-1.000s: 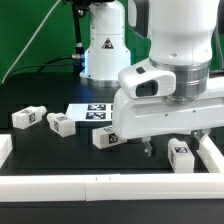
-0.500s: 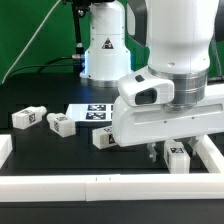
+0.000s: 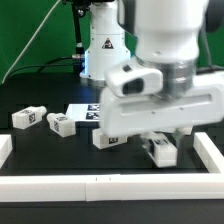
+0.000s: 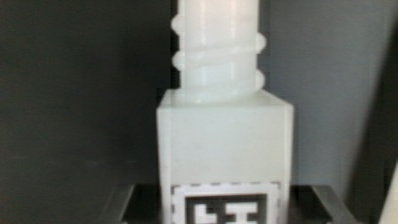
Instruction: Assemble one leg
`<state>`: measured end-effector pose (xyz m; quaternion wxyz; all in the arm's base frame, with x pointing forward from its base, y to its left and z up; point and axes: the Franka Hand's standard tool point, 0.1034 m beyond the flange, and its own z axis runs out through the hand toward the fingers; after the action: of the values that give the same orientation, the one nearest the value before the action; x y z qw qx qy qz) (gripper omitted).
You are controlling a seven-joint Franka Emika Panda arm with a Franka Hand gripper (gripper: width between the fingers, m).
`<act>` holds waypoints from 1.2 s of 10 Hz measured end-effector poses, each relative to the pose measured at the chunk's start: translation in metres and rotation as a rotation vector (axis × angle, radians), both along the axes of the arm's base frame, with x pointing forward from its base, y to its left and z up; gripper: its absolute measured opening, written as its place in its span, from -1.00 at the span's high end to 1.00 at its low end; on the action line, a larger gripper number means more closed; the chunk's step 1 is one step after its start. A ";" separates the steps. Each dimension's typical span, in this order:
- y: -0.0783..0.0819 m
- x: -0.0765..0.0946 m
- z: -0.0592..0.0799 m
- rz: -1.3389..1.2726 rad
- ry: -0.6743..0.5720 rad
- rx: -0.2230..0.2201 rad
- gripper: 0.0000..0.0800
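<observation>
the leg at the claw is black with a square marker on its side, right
Not quite: that leg is white, not black, as the wrist view shows. It does carry a square marker on its side.

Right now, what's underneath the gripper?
One leg sits right under the gripper; the wrist view shows its threaded end and its marker. The wrist view also shows the leg between the jaws, and it is gripped.

Marker board [image 3: 83,112] — flat on the black table [image 3: 45,150].
</observation>
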<state>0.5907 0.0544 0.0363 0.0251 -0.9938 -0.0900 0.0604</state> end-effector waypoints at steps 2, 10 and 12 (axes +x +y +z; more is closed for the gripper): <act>-0.029 -0.006 0.027 0.001 0.023 0.005 0.29; -0.045 -0.072 0.040 -0.036 -0.007 -0.005 0.29; -0.075 -0.122 0.051 -0.042 -0.012 -0.011 0.29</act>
<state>0.4685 -0.0203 0.0872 0.0202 -0.9960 -0.0688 0.0542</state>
